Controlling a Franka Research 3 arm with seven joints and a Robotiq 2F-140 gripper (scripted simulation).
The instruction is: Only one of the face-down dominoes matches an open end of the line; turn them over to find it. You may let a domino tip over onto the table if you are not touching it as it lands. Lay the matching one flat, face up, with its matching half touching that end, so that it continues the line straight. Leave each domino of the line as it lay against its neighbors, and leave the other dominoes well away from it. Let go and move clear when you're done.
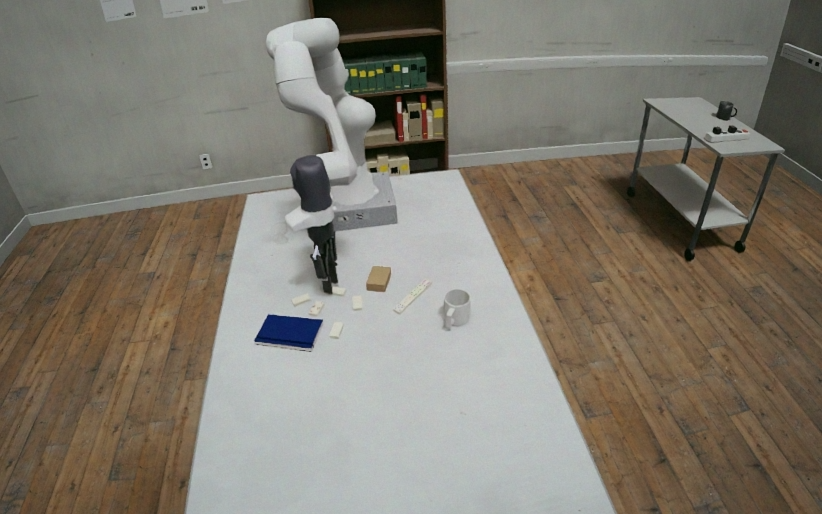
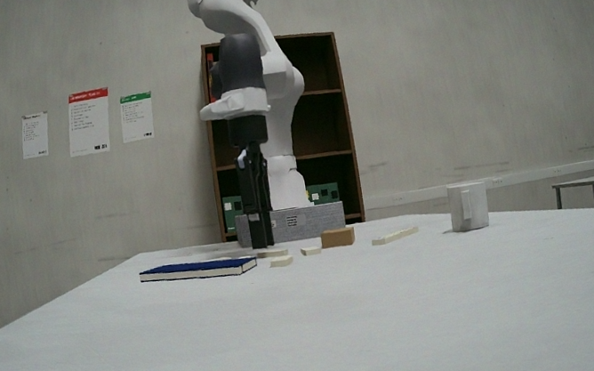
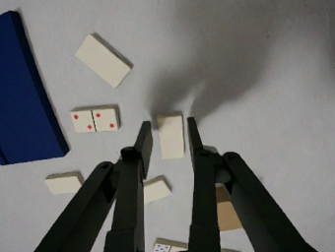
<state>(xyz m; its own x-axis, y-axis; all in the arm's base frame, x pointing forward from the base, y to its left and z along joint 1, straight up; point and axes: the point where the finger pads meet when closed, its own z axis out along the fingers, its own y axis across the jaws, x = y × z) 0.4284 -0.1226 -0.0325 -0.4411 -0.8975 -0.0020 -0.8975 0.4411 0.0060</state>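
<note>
Black hand [image 3: 167, 131], fingers partly apart, straddling blank domino [image 3: 170, 135]

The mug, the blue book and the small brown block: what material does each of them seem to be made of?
The mug looks like white glazed ceramic: thick wall, smooth pale surface. The blue book seems to have a matte cloth or card cover, with pale page edges showing along its side. The brown block looks like plain wood or cardboard: flat tan colour, no shine; the pictures cannot settle which.
</note>
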